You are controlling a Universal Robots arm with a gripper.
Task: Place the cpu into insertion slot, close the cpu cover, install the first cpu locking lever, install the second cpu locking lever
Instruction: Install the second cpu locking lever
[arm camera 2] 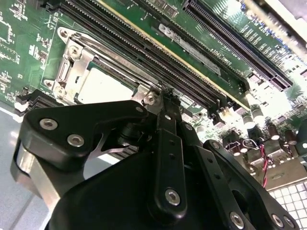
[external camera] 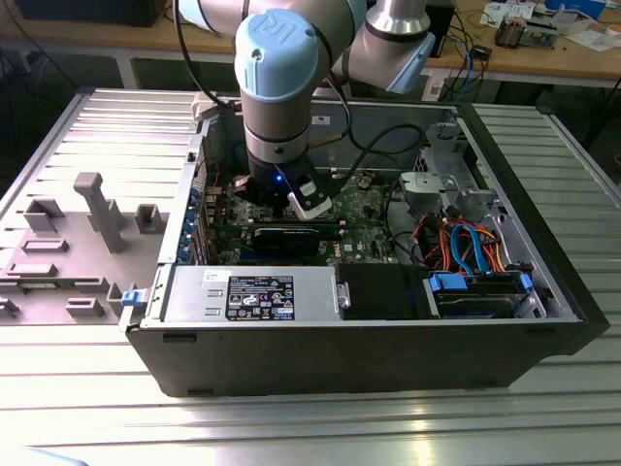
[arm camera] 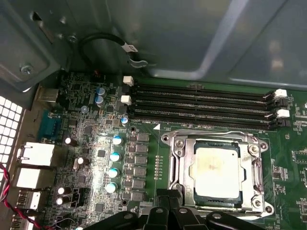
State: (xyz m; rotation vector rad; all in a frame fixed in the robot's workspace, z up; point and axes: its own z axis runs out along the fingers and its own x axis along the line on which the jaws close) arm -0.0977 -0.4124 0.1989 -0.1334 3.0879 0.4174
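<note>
In both wrist views the cpu (arm camera: 216,170) (arm camera 2: 103,86), with its pale silver top, lies in the insertion slot (arm camera: 217,203) on the green board. The steel cpu cover (arm camera: 180,163) (arm camera 2: 79,62) lies flat around it, and the chip shows through its window. A thin wire lever (arm camera: 211,133) runs along the socket edge beside the memory slots. My gripper (arm camera: 167,203) (arm camera 2: 164,96) is shut, its black tips together at the socket's edge near one corner, with nothing seen between them. In the exterior view my gripper (external camera: 301,199) reaches down into the open case, hiding the socket.
Long black memory slots (arm camera: 201,103) run beside the socket. A row of capacitors (arm camera: 114,163) and rear ports (arm camera: 36,155) stand on its other side. In the exterior view, a black card (external camera: 281,238), the power supply (external camera: 252,291) and drive cables (external camera: 466,243) fill the case. A grey fixture (external camera: 92,209) lies on the exterior view's left.
</note>
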